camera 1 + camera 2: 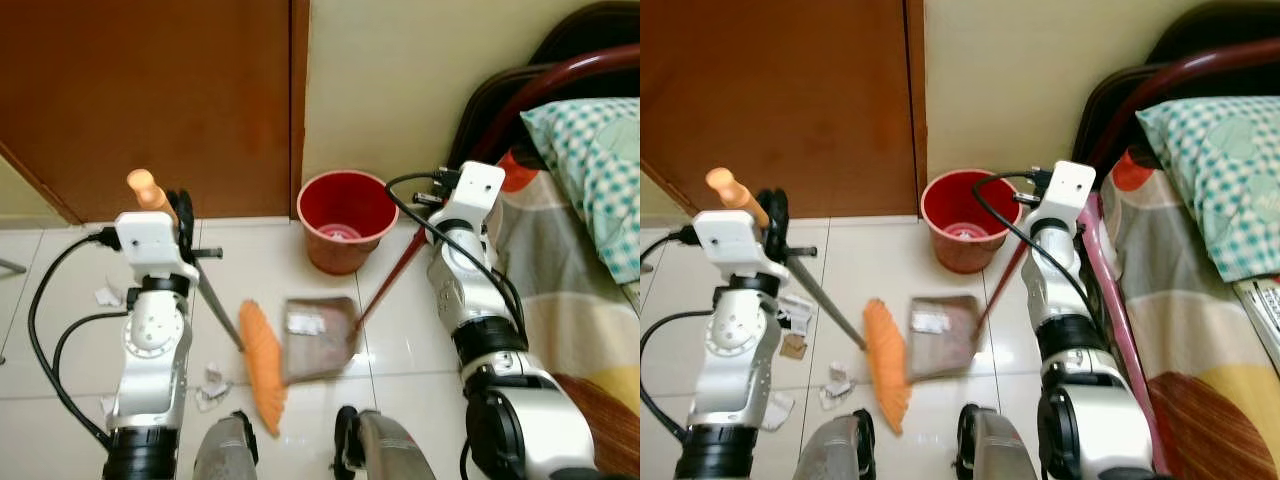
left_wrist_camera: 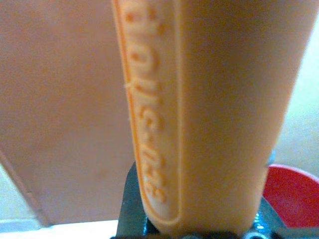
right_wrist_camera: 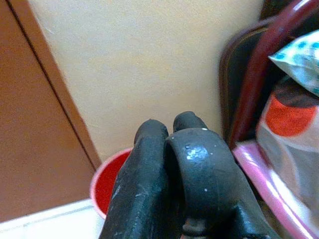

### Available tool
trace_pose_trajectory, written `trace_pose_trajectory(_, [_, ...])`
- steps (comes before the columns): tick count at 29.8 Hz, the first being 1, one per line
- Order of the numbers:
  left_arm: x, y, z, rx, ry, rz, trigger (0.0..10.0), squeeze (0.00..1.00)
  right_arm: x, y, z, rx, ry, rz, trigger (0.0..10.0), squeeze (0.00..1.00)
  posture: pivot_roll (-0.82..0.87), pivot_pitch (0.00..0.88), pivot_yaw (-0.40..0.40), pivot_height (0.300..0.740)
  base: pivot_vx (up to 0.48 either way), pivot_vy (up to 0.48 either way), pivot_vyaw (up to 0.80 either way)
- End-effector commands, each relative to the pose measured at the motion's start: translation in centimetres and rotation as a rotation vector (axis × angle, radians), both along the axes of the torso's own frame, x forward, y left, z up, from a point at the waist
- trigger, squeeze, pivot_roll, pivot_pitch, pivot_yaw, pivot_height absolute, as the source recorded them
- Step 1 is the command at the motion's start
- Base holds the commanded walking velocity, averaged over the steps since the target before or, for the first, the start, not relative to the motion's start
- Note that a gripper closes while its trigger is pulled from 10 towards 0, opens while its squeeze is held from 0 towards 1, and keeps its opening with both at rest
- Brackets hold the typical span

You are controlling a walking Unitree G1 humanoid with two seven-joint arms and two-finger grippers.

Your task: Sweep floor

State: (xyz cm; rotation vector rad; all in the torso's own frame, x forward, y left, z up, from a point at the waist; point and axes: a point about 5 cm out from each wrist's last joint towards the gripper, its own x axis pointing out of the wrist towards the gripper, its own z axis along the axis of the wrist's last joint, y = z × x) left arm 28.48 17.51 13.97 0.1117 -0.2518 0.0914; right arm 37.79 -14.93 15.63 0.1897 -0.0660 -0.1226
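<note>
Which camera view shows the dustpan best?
The left eye view: the dustpan lies whole on the tiles beside the brush. The right eye view shows it equally whole. The wrist views look toward wall and bucket instead.

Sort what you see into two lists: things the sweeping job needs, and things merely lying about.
Needed: broom in left claw; dustpan, its handle by the right claw; paper scraps; red bin.
Lying about: bed, pillow, door.
</note>
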Motion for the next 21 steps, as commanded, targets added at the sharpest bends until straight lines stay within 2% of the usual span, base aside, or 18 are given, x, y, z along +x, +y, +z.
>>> trace_pose_trajectory(1, [-0.3,0.5,-0.5,0.043,0.02,0.037,10.0,0.0,0.3,-0.5,1.8,0.023,-0.061,-0.002,10.0,0.0,0.06,0.129,-0.041,0.74,0.0,0.0,0.0])
trace_pose_trajectory(3, [-0.4,0.5,-0.7,0.045,0.021,0.046,10.0,0.0,0.6,-0.6,2.7,0.04,-0.083,0.007,10.0,0.0,0.06,0.13,-0.041,0.74,0.0,0.0,0.0])
trace_pose_trajectory(4, [-0.6,0.5,-0.5,0.072,-0.006,0.065,10.0,0.0,1.1,-0.4,4.4,0.056,-0.124,0.042,10.0,0.0,0.05,0.13,-0.041,0.74,0.0,0.0,0.0])
trace_pose_trajectory(8, [-0.7,0.6,-0.7,0.083,-0.003,0.074,10.0,0.0,1.5,0.1,5.9,0.062,-0.165,0.091,10.0,0.0,0.05,0.131,-0.048,0.74,0.0,0.0,0.0])
trace_pose_trajectory(11, [-0.7,0.5,-0.9,0.082,0.004,0.071,10.0,0.0,2.0,0.6,7.3,0.104,-0.19,0.129,10.0,0.0,0.06,0.129,-0.049,0.74,0.0,0.0,0.0])
trace_pose_trajectory(13, [-0.6,0.4,-0.9,0.087,0.005,0.069,10.0,0.0,2.3,1.2,8.9,0.13,-0.227,0.154,10.0,0.0,0.06,0.123,-0.052,0.74,0.0,0.0,0.0])
trace_pose_trajectory(14, [-0.6,0.4,-0.9,0.087,0.005,0.069,10.0,0.0,2.3,1.2,8.9,0.13,-0.227,0.154,10.0,0.0,0.06,0.123,-0.052,0.74,0.0,0.0,0.0])
trace_pose_trajectory(16, [-0.6,0.1,-1.2,0.095,0.009,0.068,10.0,0.0,2.6,1.6,10.7,0.135,-0.27,0.176,10.0,0.0,0.06,0.117,-0.054,0.74,0.0,0.0,0.0])
trace_pose_trajectory(18, [-0.5,-0.1,-1.3,0.096,0.011,0.065,10.0,0.0,2.7,1.6,11.8,0.146,-0.297,0.18,10.0,0.0,0.06,0.112,-0.056,0.74,0.0,0.0,0.0])
trace_pose_trajectory(21, [-0.5,-0.5,-1.5,0.095,0.021,0.046,10.0,0.0,2.8,0.5,14.6,0.221,-0.377,0.158,10.0,0.0,0.05,0.108,-0.057,0.74,0.0,0.0,0.0])
